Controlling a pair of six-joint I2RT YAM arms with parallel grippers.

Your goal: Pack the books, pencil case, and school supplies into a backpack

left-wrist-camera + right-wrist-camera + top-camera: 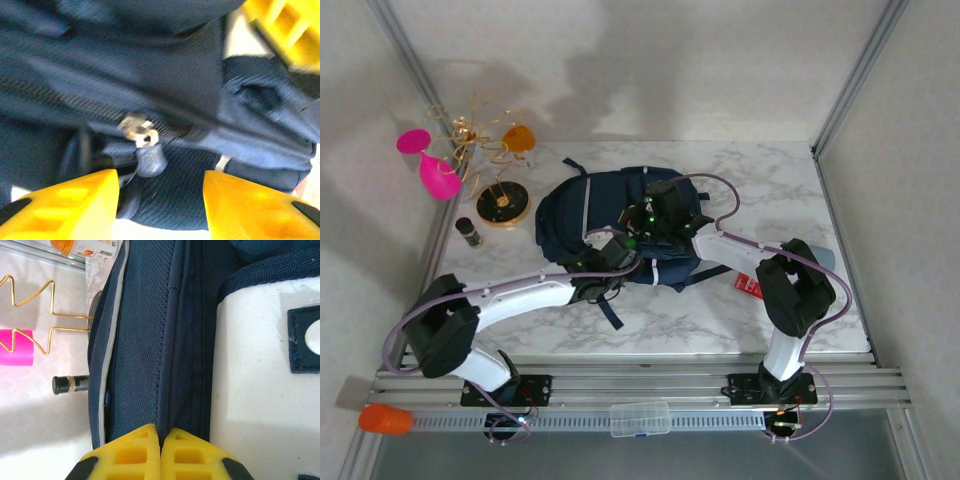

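Note:
The navy backpack (582, 205) lies flat in the middle of the table. My left gripper (620, 255) sits at its near edge, open; in the left wrist view the yellow fingers (65, 205) stand wide apart below a metal zipper slider (139, 131) with a grey pull tab (150, 161), touching neither. My right gripper (665, 215) is on top of the bag, shut on a fold of backpack fabric (145, 340) beside a white patch (260, 390). A red packet (750, 285) peeks out under the right arm. A pale grey-blue end, likely the pencil case (826, 258), shows behind that arm. The books are hidden.
At the back left stand a pink goblet (435, 175), a gold wire stand (480, 135), an orange item (518, 137), a black and gold disc (503, 203) and a small dark vial (470, 232). A clear plastic box (640, 418) rests on the front rail.

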